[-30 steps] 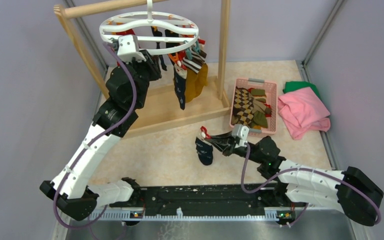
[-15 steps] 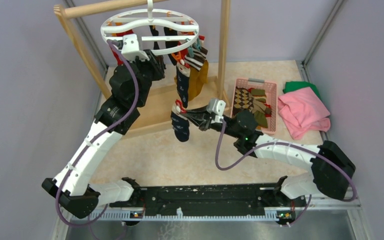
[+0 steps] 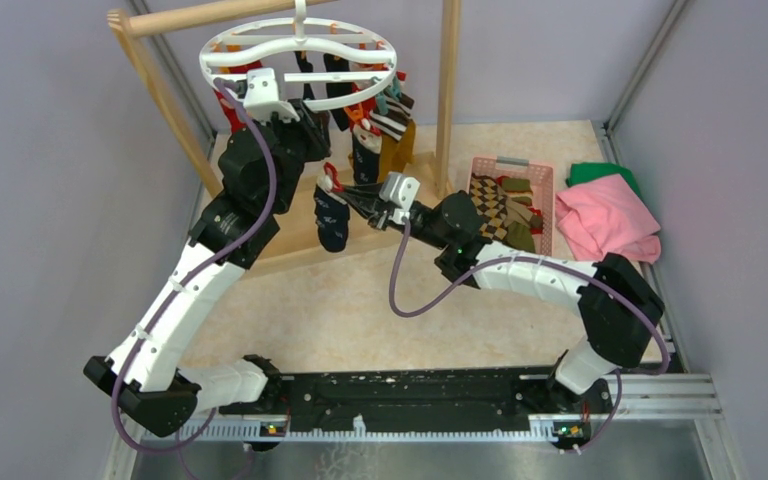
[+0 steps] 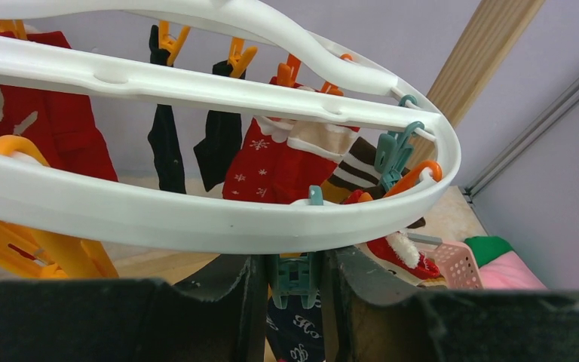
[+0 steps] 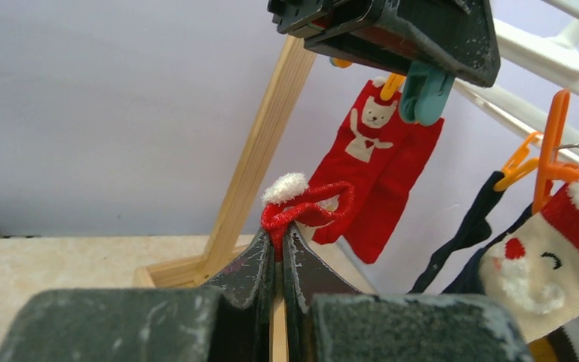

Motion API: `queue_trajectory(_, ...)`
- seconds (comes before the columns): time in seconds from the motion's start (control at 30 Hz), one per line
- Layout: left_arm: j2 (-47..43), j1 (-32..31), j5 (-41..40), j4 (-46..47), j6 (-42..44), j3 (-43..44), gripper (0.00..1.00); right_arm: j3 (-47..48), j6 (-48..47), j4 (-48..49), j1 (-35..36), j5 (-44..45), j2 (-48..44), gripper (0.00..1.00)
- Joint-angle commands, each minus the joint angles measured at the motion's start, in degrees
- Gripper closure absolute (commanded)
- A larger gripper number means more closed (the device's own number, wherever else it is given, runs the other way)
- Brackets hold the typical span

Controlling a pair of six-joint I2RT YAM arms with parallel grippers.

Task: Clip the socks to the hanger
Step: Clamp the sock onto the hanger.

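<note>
The white round hanger hangs from the wooden rack, with several socks on its orange and teal clips. My left gripper is under the ring's near edge, shut on a teal clip, seen from the right wrist too. My right gripper is shut on the red cuff of a navy patterned sock, which dangles just below and right of the left gripper. The navy sock also shows under the clip in the left wrist view.
The wooden rack's base and right post stand close behind the right gripper. A pink basket holds several more socks. A pink cloth and a green cloth lie at the right.
My right arm has carried the navy sock from the middle of the table up and left toward the hanger, to just below the left gripper. The left arm has barely moved.
</note>
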Motion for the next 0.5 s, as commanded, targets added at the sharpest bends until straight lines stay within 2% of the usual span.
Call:
queue_trajectory(0.0,-0.1,0.4,0.7,1.5,-0.8,1.4,0.9,4.5,-4.8,1.3,0.3,1.8,1.1,1.0)
queue_trajectory(0.47,-0.5,0.5,2.0,1.6,-1.4,0.9,0.91,7.8,-11.2,-0.5,0.3,5.1,2.0,1.0)
